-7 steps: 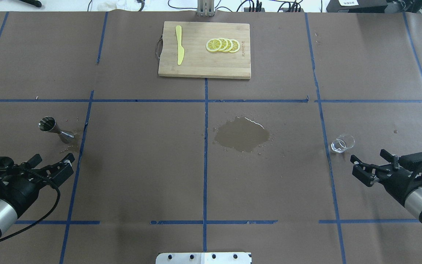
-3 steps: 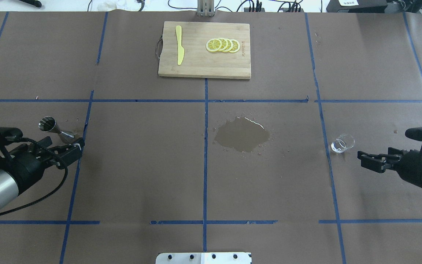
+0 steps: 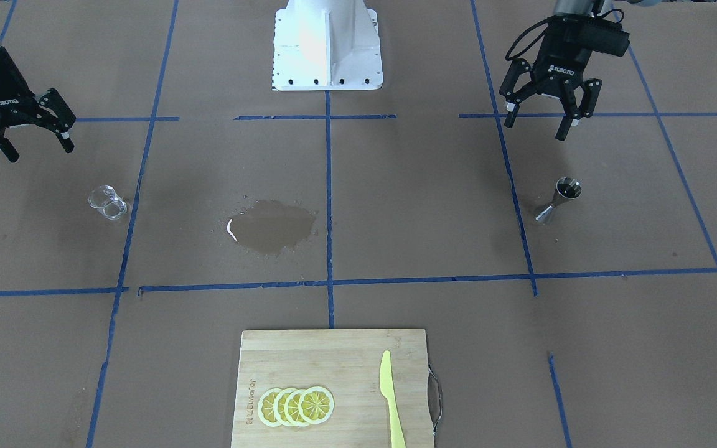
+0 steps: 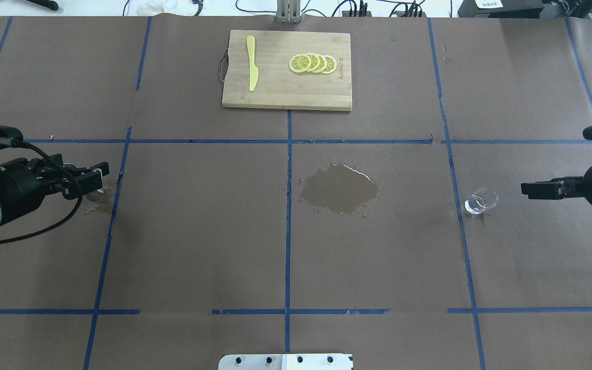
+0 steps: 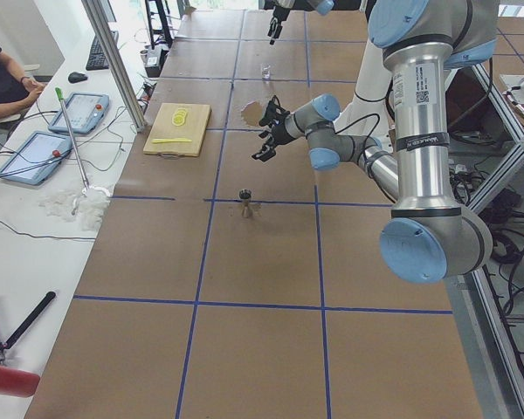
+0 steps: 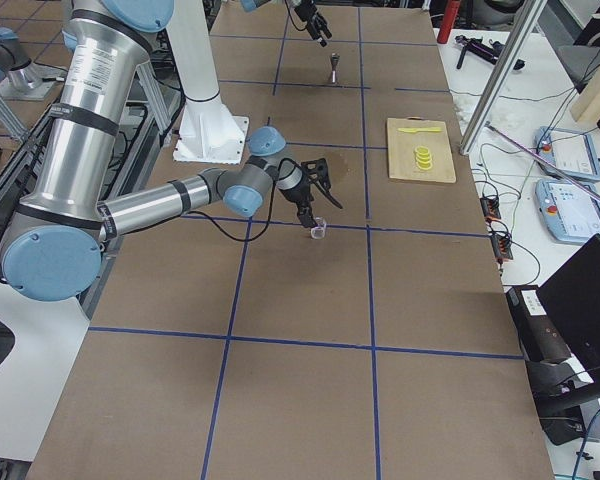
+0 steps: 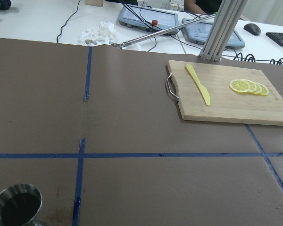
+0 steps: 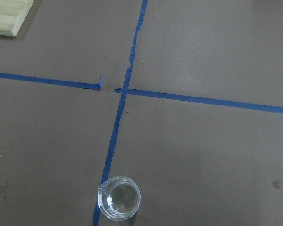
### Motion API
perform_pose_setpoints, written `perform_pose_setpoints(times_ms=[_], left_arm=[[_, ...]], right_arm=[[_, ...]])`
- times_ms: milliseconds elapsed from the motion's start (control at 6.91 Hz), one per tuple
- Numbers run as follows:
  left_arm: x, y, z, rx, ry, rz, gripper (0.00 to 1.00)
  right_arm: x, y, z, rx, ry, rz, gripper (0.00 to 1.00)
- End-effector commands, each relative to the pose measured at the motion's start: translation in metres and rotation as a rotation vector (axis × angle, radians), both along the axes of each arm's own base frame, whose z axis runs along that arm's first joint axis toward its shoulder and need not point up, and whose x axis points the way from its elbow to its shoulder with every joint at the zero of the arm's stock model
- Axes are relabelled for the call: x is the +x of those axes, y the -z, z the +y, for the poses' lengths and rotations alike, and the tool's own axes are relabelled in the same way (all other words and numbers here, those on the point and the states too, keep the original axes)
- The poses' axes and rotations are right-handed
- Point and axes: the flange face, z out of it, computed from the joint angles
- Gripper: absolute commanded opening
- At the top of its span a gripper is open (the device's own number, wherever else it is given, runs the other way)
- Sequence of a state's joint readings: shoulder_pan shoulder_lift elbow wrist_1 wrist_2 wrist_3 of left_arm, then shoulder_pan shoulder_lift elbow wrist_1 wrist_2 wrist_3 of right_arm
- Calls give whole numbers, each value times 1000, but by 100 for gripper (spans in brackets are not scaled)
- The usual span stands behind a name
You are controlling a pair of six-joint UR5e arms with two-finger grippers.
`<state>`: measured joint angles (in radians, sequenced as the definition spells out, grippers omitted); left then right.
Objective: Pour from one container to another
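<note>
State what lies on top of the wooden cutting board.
A yellow knife and a row of overlapping lemon slices lie on the cutting board. Each slice partly hides the next.

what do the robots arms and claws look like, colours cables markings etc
The left arm and right arm are silver metal tubes with light blue caps at the joints. The left claw and right claw are black and two-fingered, with white ROBOTIQ lettering on the body. A black cable loops along the left wrist.
</note>
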<state>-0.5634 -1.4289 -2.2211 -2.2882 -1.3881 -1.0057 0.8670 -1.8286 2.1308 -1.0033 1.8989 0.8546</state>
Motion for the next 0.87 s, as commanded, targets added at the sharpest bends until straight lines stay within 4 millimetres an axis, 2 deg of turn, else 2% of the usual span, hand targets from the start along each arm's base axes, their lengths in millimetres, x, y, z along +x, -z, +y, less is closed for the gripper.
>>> perform_pose_setpoints(times_ms=[0, 145, 289, 434, 723], left_arm=[[-46, 0, -61, 55, -106, -109, 100], [-70, -5, -99, 63, -147, -167, 100], [-98, -29, -126, 63, -188, -244, 100], [-136, -56, -158, 87, -226, -309, 100], [-190, -131, -191, 58, -353, -350, 100]], right_arm=[[59, 25, -59, -9, 128, 72, 100], [75, 29, -76, -13, 185, 139, 100], [91, 24, -85, -19, 229, 184, 100], [113, 10, -96, -23, 242, 189, 100], [154, -37, -119, -39, 312, 86, 100]])
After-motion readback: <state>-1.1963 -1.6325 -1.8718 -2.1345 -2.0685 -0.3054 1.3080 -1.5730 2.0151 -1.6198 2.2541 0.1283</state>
